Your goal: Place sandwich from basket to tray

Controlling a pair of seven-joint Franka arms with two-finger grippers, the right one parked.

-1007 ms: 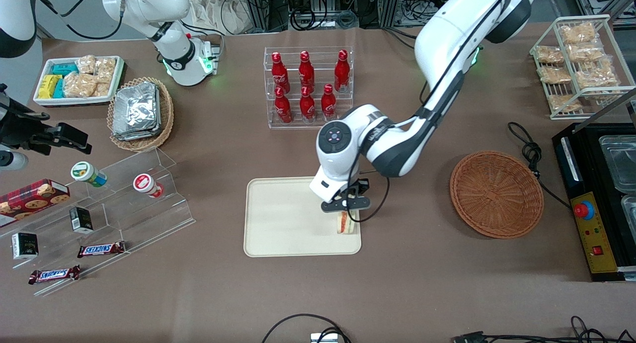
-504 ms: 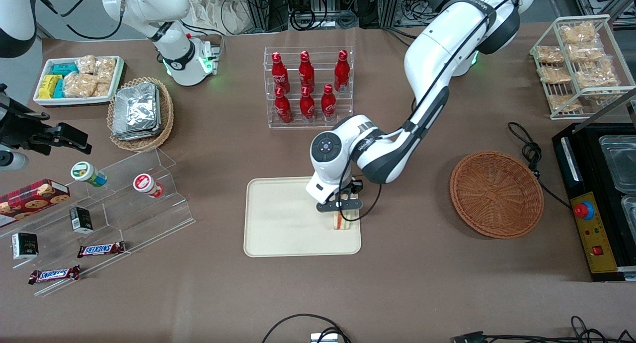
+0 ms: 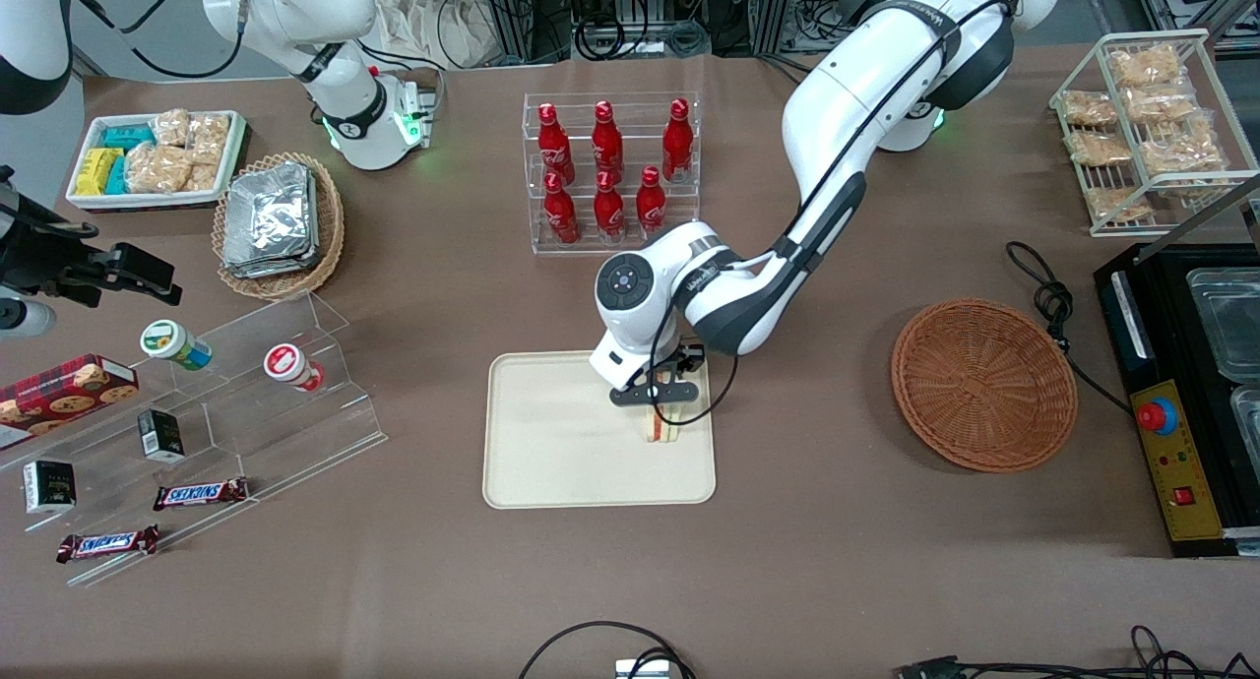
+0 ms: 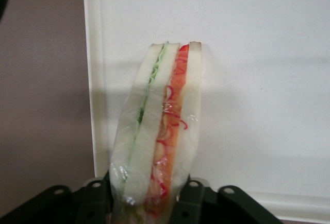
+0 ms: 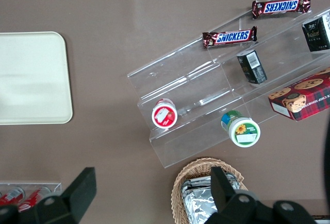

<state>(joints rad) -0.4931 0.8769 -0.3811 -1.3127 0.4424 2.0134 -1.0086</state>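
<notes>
The jaws (image 3: 658, 410) pinch the sandwich (image 3: 659, 427) by its two bread faces, holding it on edge over the tray (image 3: 551, 462), close to the rim on the working arm's side. In the wrist view the sandwich (image 4: 157, 131) shows red and green filling, with the tray's (image 4: 268, 54) rim running alongside it. Most of the tray toward the parked arm's end lies bare. The basket (image 3: 982, 384) sits well apart on the brown worktop (image 3: 837, 581). Two chocolate bars (image 3: 200, 493) read "SNICKERS".
</notes>
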